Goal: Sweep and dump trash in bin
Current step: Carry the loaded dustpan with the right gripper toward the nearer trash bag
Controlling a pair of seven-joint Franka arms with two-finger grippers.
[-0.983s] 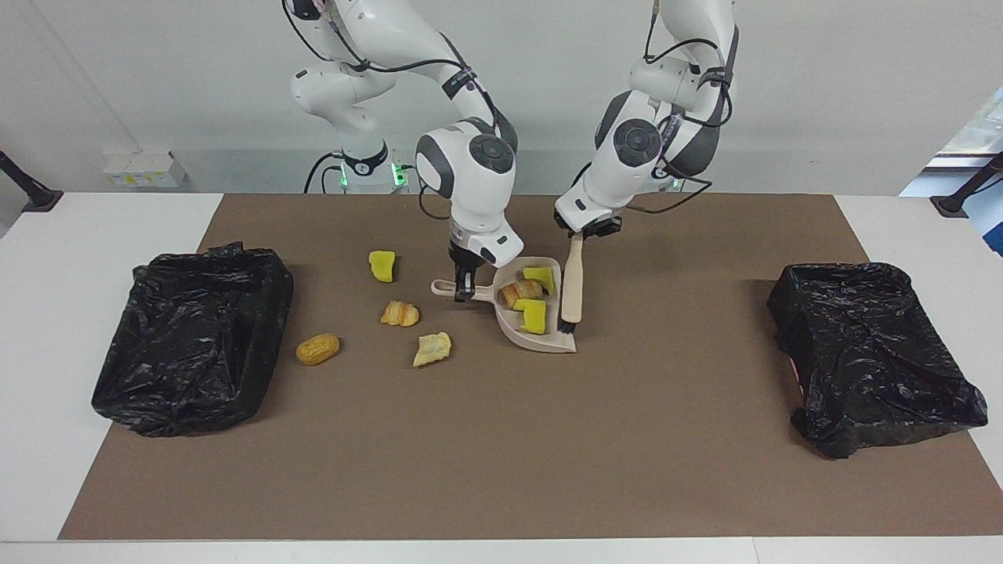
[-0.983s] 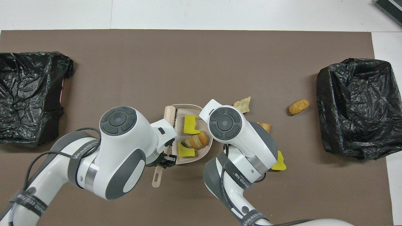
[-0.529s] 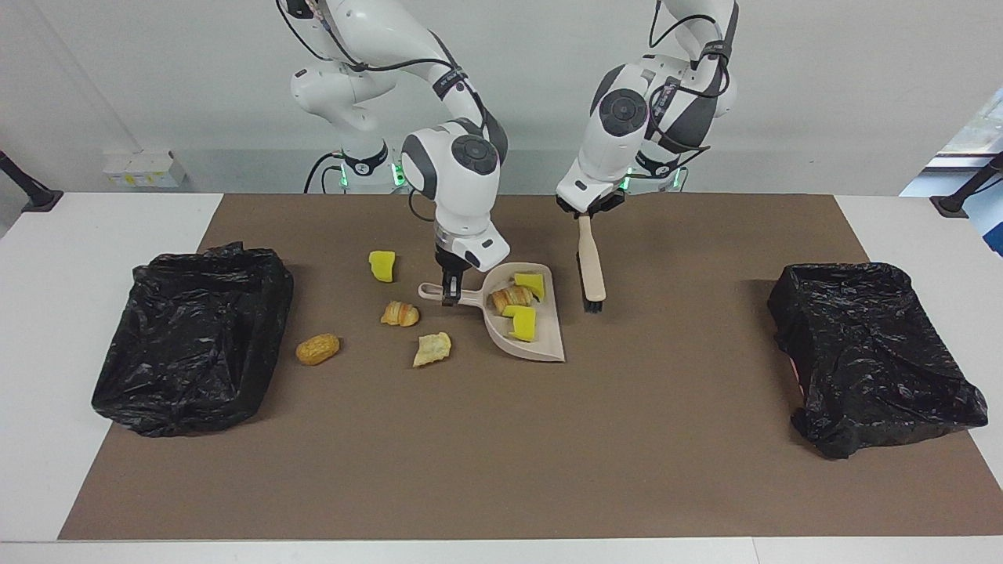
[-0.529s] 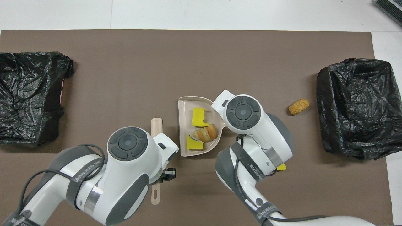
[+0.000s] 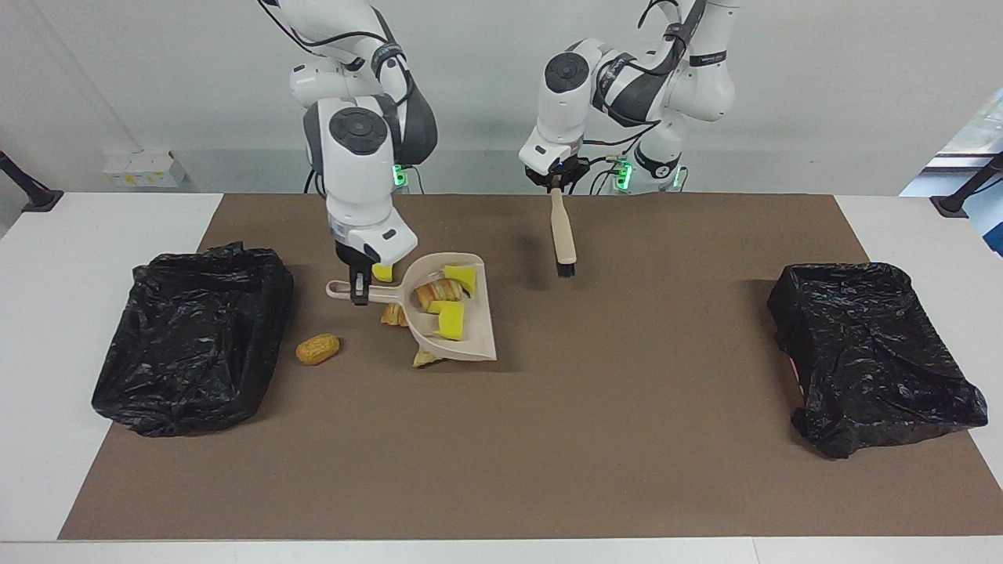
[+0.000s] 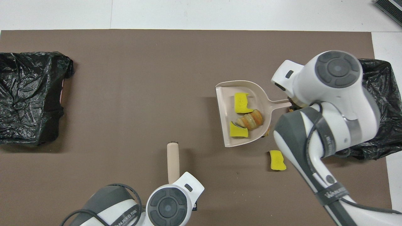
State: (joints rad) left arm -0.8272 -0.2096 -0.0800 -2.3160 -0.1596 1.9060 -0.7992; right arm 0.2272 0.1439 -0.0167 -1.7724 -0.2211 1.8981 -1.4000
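My right gripper [image 5: 360, 296] is shut on the handle of the beige dustpan [image 5: 478, 333], which hangs above the mat. In the pan [image 6: 224, 125] lie two yellow sponge chunks [image 5: 450, 319] [image 6: 242, 103] and a croissant [image 5: 439, 291] [image 6: 251, 119]. More trash lies on the mat: a bun [image 5: 317, 348], a yellow sponge [image 5: 383, 272] [image 6: 277, 160], and a croissant piece [image 5: 390, 315] and bread piece [image 5: 424, 359] half hidden by the pan. My left gripper [image 5: 555, 186] is shut on the brush [image 5: 562, 231] [image 6: 173, 161], which hangs bristles down over the mat near the robots.
A black-bagged bin [image 5: 192, 337] [image 6: 388, 103] stands at the right arm's end of the brown mat, close to the bun. A second one [image 5: 874, 352] [image 6: 31, 97] stands at the left arm's end. White table borders the mat.
The right gripper lifted the loaded dustpan and carried it toward the bin at the right arm's end. The left gripper moved the brush away from the pan and drew back toward the robots.
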